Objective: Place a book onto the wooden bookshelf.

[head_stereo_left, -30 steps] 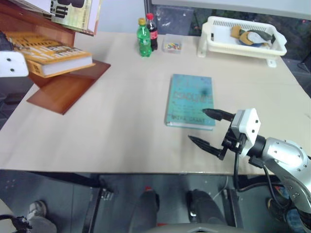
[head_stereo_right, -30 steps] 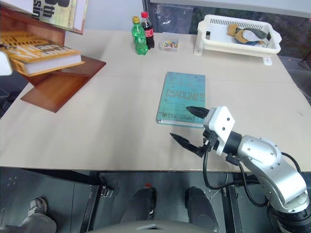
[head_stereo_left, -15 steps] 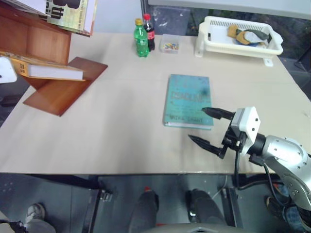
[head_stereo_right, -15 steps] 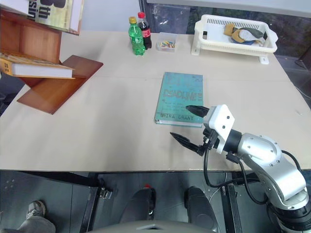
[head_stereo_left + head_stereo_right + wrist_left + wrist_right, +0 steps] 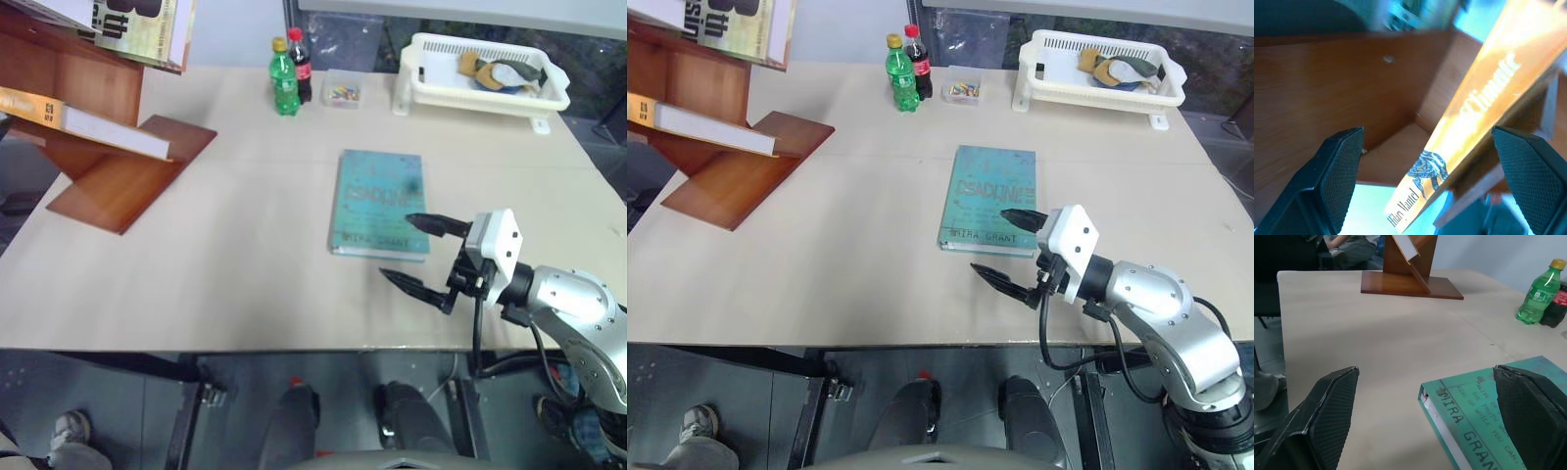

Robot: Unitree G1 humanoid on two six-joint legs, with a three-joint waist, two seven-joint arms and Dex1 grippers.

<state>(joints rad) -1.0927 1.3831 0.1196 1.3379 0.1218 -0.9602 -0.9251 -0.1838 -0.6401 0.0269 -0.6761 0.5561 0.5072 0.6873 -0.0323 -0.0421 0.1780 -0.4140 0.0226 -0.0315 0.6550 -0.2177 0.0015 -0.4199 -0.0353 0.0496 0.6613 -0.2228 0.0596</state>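
Observation:
The book, orange-yellow with white page edges, leans on a slanted panel of the wooden bookshelf at the table's far left. The left wrist view looks into the shelf's wooden corner, with the book's orange spine lying ahead. My left gripper is open, its textured fingers wide apart and clear of the book. My right gripper hovers open over the table's near edge, just in front of a teal book, with nothing between its fingers.
Pale magazines sit on the shelf's top panel. At the table's back stand a green bottle, a cola bottle, a small clear box and a white basket. Bare tabletop lies between the shelf and the teal book.
The book has tipped from lying cover-up to leaning on the slanted panel, page edges showing. My left gripper has opened and drawn back out of the head views. The right arm stays still.

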